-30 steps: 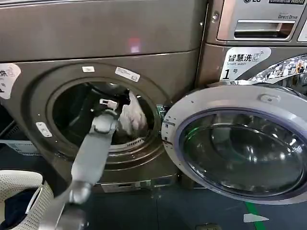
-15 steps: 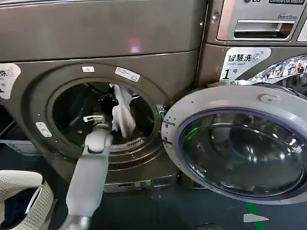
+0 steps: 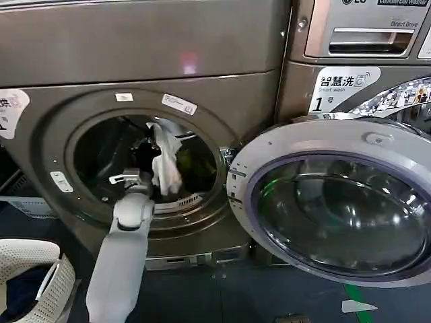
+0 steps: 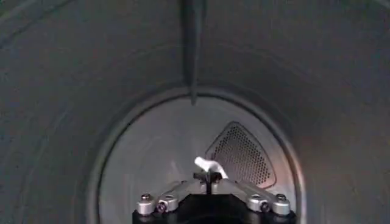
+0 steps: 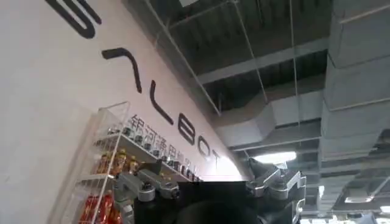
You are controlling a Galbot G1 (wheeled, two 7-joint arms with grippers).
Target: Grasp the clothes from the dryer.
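Note:
The dryer (image 3: 135,60) faces me with its round opening (image 3: 145,168) uncovered. My left arm reaches into that opening, and the left gripper (image 3: 143,149) is shut on a white piece of clothes (image 3: 165,161) that hangs beside it just inside the rim. In the left wrist view the left gripper (image 4: 207,177) has its fingers pressed together, with a tuft of the white clothes (image 4: 207,164) sticking out between them. Behind it lies the drum's back wall (image 4: 152,158). My right gripper (image 5: 207,179) is raised away from the machine, open and holding nothing.
The dryer's door (image 3: 337,202) stands swung open to the right, low and wide. A white mesh basket (image 3: 40,259) holding a dark garment sits at the lower left. A second machine (image 3: 357,40) stands to the right. Dark items (image 3: 195,161) lie deeper in the drum.
The left arm has drawn back and to the left within the drum's opening. The white clothes came with it, from the drum's right side toward the middle of the opening.

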